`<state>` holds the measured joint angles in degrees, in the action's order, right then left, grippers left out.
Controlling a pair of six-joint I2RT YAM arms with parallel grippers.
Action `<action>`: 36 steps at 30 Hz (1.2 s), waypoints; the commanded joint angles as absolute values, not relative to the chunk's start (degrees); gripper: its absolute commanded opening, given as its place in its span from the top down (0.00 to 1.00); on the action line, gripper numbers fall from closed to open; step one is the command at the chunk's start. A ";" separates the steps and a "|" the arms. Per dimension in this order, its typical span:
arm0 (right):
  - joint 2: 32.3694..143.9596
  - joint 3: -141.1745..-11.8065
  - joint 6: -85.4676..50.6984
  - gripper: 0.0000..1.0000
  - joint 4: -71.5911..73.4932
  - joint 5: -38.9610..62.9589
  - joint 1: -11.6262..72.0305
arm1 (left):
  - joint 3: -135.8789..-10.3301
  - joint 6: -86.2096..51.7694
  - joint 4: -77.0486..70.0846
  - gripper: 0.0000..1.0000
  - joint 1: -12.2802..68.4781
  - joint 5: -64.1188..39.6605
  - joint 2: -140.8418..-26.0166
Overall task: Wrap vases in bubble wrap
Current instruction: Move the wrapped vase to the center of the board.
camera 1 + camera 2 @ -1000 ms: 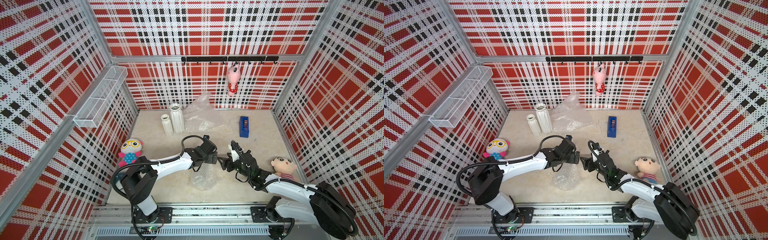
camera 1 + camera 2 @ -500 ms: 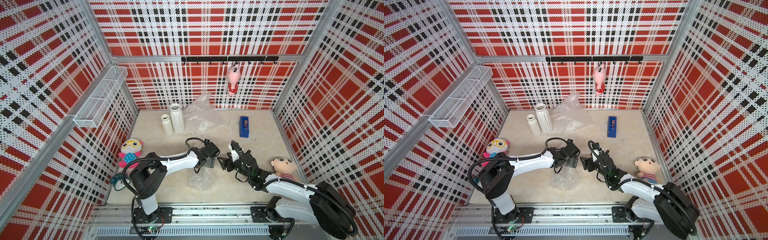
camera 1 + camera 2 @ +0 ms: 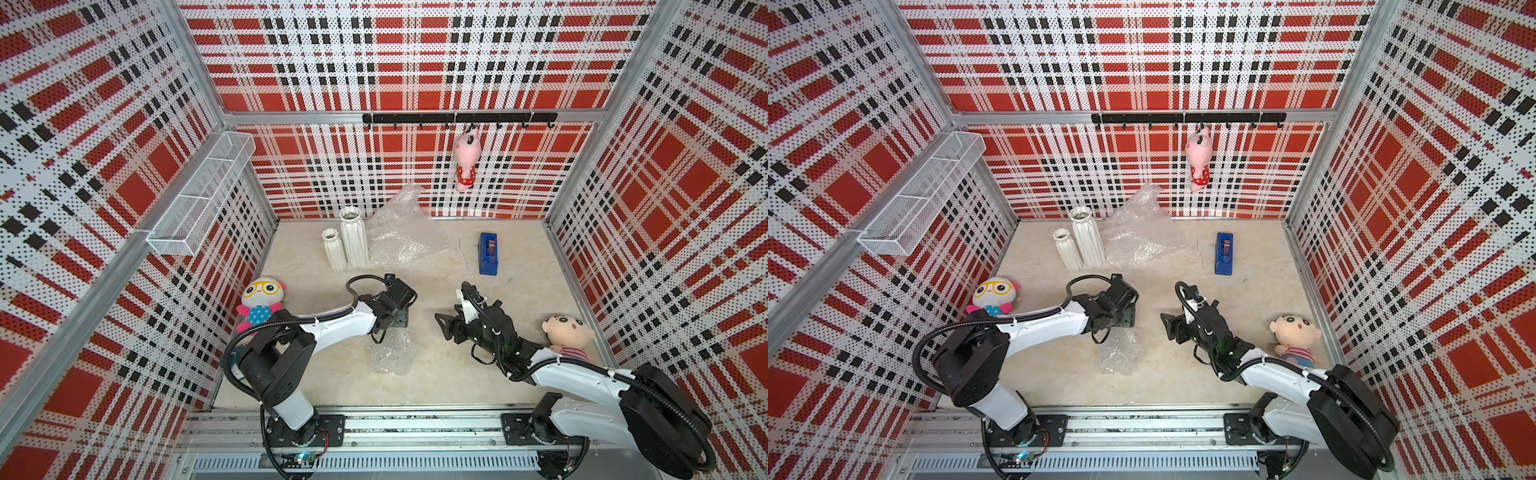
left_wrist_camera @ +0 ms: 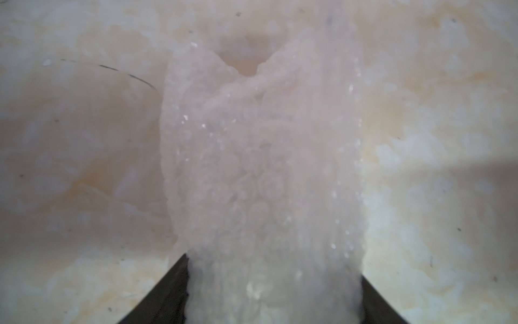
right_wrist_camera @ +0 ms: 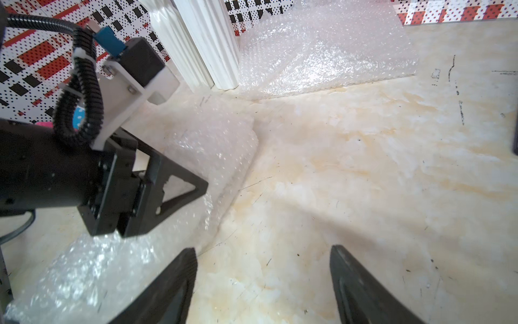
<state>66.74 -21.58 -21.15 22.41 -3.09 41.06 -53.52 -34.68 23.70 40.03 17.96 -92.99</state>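
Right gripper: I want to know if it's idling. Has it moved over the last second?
No. The right gripper keeps its spot relative to the blue tape dispenser in both top views.

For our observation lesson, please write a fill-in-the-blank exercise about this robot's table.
1. The tape dispenser is ____ in colour.
2. The tall vase and the short vase are both ____.
3. The bubble wrap sheet lies right beside the ____ vase.
4. The open right tool holds ____.
Missing words: blue; white; tall; nothing.

White ribbed vases [image 3: 354, 237], blue tape dispenser [image 3: 487, 253], red-black-white plaid walls [image 3: 415, 62], beige marbled floor [image 3: 519, 270]
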 commanded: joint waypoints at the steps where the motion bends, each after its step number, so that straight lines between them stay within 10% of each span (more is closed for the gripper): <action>1: 65.13 -22.26 -19.36 0.21 21.65 -4.26 40.64 | -47.58 -34.44 25.96 0.39 33.65 21.39 -91.56; 12: 61.46 -23.03 -17.03 0.20 18.47 -4.19 39.31 | -45.26 -37.35 18.81 0.39 10.49 29.28 -88.99; 31: 56.25 -25.84 -16.42 0.20 11.43 -3.84 38.58 | -66.65 -24.36 10.46 0.32 -2.65 29.50 -105.40; 36: 57.73 -27.25 -15.98 0.00 9.98 -5.39 38.59 | -67.59 -24.63 12.03 0.13 -2.90 30.85 -105.62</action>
<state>57.39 -26.24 -16.23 10.46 -3.88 38.85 -66.54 -25.50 13.26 -2.33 28.95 -105.86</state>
